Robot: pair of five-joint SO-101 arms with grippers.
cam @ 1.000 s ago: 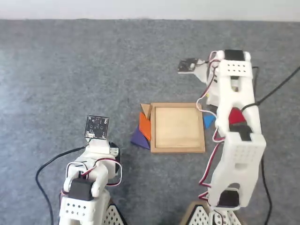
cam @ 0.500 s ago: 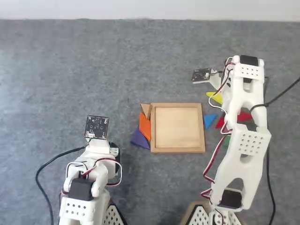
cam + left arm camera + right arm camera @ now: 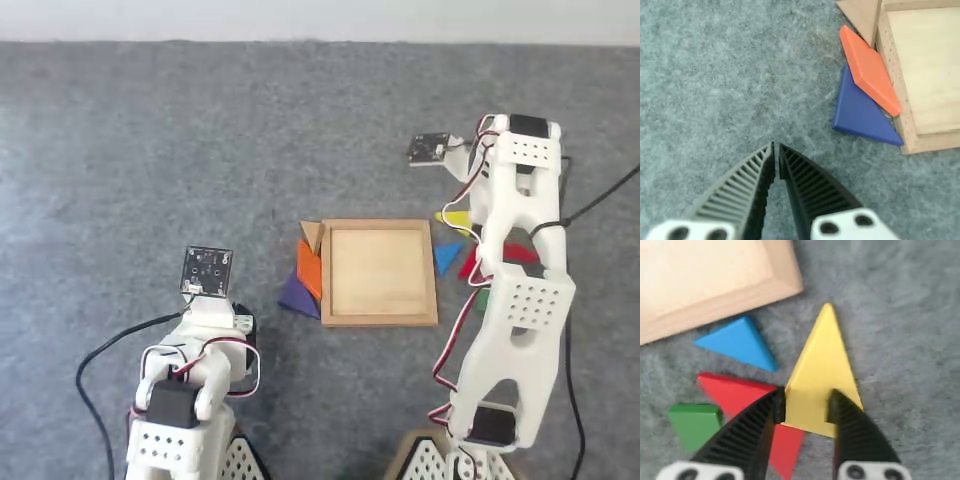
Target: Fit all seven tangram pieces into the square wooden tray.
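The square wooden tray (image 3: 378,224) lies mid-table with nothing in it. Against its left side lie a tan triangle (image 3: 313,235), an orange piece (image 3: 308,270) and a dark blue triangle (image 3: 297,295). To its right lie a light blue triangle (image 3: 446,257), a red piece (image 3: 470,262), a green piece (image 3: 483,298) and a yellow triangle (image 3: 455,217). My right gripper (image 3: 806,404) is open just over the yellow triangle (image 3: 822,375), near its wide end. My left gripper (image 3: 776,147) is shut with nothing in it, above bare carpet and well short of the dark blue triangle (image 3: 860,112).
Grey carpet covers the table. The right arm (image 3: 515,270) stretches along the tray's right side and hides part of the red and green pieces. The left arm (image 3: 195,370) sits low at the front left. Cables trail from both arms.
The right arm swung away from the tray's right edge toward the far right, uncovering the yellow, red and green pieces. It now sits over the yellow triangle. The left arm stayed still.
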